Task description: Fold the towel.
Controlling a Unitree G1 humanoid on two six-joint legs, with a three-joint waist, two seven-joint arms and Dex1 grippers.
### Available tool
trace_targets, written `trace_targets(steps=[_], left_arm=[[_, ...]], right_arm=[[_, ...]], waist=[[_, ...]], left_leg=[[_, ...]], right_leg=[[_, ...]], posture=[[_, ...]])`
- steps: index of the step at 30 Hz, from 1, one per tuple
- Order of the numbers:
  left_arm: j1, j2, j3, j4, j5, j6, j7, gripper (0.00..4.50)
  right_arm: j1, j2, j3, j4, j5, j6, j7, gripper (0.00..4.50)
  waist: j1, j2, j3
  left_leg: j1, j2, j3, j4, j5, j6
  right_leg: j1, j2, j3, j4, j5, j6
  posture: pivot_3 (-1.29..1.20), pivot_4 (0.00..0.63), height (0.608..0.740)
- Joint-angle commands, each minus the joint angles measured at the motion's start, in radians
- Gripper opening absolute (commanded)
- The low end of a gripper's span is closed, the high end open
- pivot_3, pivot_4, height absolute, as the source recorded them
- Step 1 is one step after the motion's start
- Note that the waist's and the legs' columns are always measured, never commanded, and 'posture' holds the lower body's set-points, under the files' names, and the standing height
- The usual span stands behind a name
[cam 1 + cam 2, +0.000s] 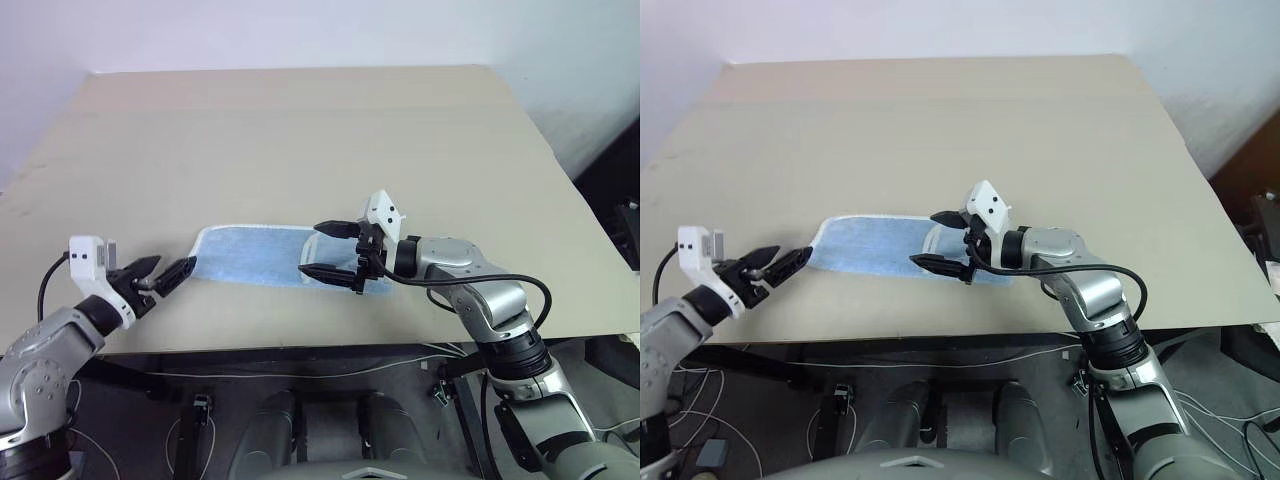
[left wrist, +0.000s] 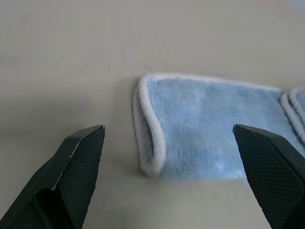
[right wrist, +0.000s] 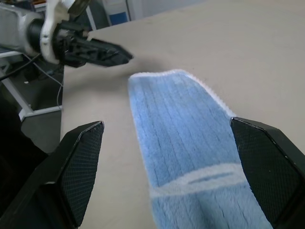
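The towel is a light blue cloth with whitish hems, lying as a narrow folded strip on the table near its front edge. Its left end is doubled over, seen close up in the left wrist view as the towel. My left gripper is open just off that left end, low over the table, with nothing between its fingers. My right gripper is open above the strip's right end, pointing left along the towel, and holds nothing. The right wrist view also shows the left gripper beyond the far end.
The beige table stretches wide and bare behind the towel. Its front edge runs just below both grippers. Cables and a dark frame lie under the table. A dark object stands off the right edge.
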Motion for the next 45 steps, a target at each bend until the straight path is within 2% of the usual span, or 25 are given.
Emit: trace_targets(steps=[1, 10, 14, 17, 21, 24, 28, 32, 35, 38, 39, 45], left_arm=[[-0.008, -0.04, 0.058, -0.042, -0.112, 0.107, 0.106, 4.5], [-0.153, -0.208, 0.091, 0.086, -0.373, 0.265, 0.397, 4.5], [-0.202, -0.237, 0.095, 0.17, -0.394, 0.258, 0.507, 4.5], [-0.235, -0.26, 0.121, 0.199, -0.45, 0.216, 0.551, 4.5], [-0.244, -0.247, 0.134, 0.238, -0.487, 0.186, 0.593, 4.5], [-0.248, -0.241, 0.145, 0.261, -0.539, 0.166, 0.618, 4.5], [-0.249, -0.226, 0.123, 0.27, -0.57, 0.143, 0.618, 3.57], [-0.249, -0.22, 0.11, 0.266, -0.565, 0.104, 0.618, 2.17], [-0.246, -0.182, 0.087, 0.265, -0.527, 0.074, 0.547, 1.21], [-0.239, -0.16, 0.067, 0.237, -0.558, 0.078, 0.495, 0.17], [-0.236, -0.153, 0.061, 0.227, -0.563, 0.077, 0.474, 0.03], [-0.236, -0.125, 0.04, 0.236, -0.591, 0.087, 0.427, 0.03]], right_arm=[[-0.026, -0.003, 0.004, 0.009, -0.015, -0.034, 0.025, 4.46], [-0.034, -0.005, -0.011, 0.022, -0.037, -0.031, 0.016, 4.46], [-0.027, -0.018, -0.013, 0.016, -0.048, -0.036, 0.009, 4.46], [-0.025, -0.024, -0.021, 0.011, -0.05, -0.035, 0.004, 4.46], [-0.018, -0.03, -0.025, 0.005, -0.055, -0.038, 0.0, 4.46], [-0.011, -0.032, -0.022, -0.005, -0.055, -0.032, -0.005, 4.46], [-0.004, -0.032, -0.02, -0.015, -0.06, -0.025, -0.016, 4.5], [0.008, -0.044, -0.02, -0.02, -0.069, -0.027, -0.022, 4.5], [0.014, -0.048, -0.019, -0.026, -0.066, -0.024, -0.025, 4.5], [0.015, -0.05, -0.018, -0.032, -0.064, -0.02, -0.026, 4.5], [0.013, -0.049, -0.022, -0.033, -0.06, -0.016, -0.027, 4.5], [0.004, -0.062, -0.038, -0.03, -0.055, -0.013, -0.027, 4.5]], waist=[[0.0, 0.0, 0.0], [0.0, 0.0, 0.0], [0.005, 0.001, -0.001], [0.006, 0.001, -0.002], [0.0, 0.001, -0.002], [0.0, 0.001, -0.002], [0.0, 0.001, -0.002], [0.0, 0.001, -0.001], [0.0, 0.0, -0.001], [0.0, 0.0, -0.001], [0.0, 0.0, -0.001], [0.0, 0.0, -0.001]], left_leg=[[0.0, 0.0, 0.0, 0.0, 0.0, 0.0], [0.0, 0.0, 0.0, 0.001, 0.001, 0.0], [0.001, -0.001, 0.0, 0.001, 0.002, 0.001], [0.009, -0.001, 0.0, 0.001, 0.001, -0.001], [0.015, 0.0, -0.001, 0.0, 0.001, -0.002], [0.015, 0.0, -0.001, 0.0, 0.001, -0.002], [0.015, 0.0, -0.001, 0.0, 0.001, -0.002], [0.014, 0.0, -0.001, -0.001, 0.001, -0.002], [0.012, 0.0, -0.001, -0.002, 0.001, -0.002], [0.01, 0.0, -0.001, -0.003, 0.001, -0.002], [0.008, 0.0, -0.001, -0.003, 0.001, -0.002], [0.001, 0.0, -0.001, -0.002, 0.001, -0.002]], right_leg=[[0.0, 0.0, 0.0, 0.0, 0.0, 0.0], [0.002, 0.002, -0.001, 0.002, 0.0, 0.0], [0.003, 0.002, -0.001, 0.002, 0.0, 0.0], [0.008, 0.001, -0.001, 0.002, 0.0, 0.0], [0.017, 0.001, -0.001, -0.001, -0.002, -0.004], [0.017, 0.001, -0.001, -0.001, -0.002, -0.004], [0.016, 0.001, -0.001, -0.001, -0.002, -0.004], [0.015, 0.001, 0.0, -0.003, -0.002, -0.004], [0.013, 0.001, 0.0, -0.004, -0.002, -0.003], [0.012, 0.001, 0.0, -0.003, -0.002, -0.003], [0.011, 0.001, 0.0, -0.003, -0.002, -0.003], [0.004, 0.0, 0.0, -0.003, -0.002, -0.003]], posture=[[0.0, 0.15, 0.74], [0.0, 0.15, 0.74], [0.0, 0.15, 0.74], [0.0, 0.15, 0.74], [0.0, 0.15, 0.74], [0.0, 0.15, 0.74], [0.0, 0.15, 0.74], [0.0, 0.15, 0.74], [0.0, 0.15, 0.74], [0.0, 0.15, 0.74], [0.0, 0.15, 0.74], [0.0, 0.15, 0.74]])
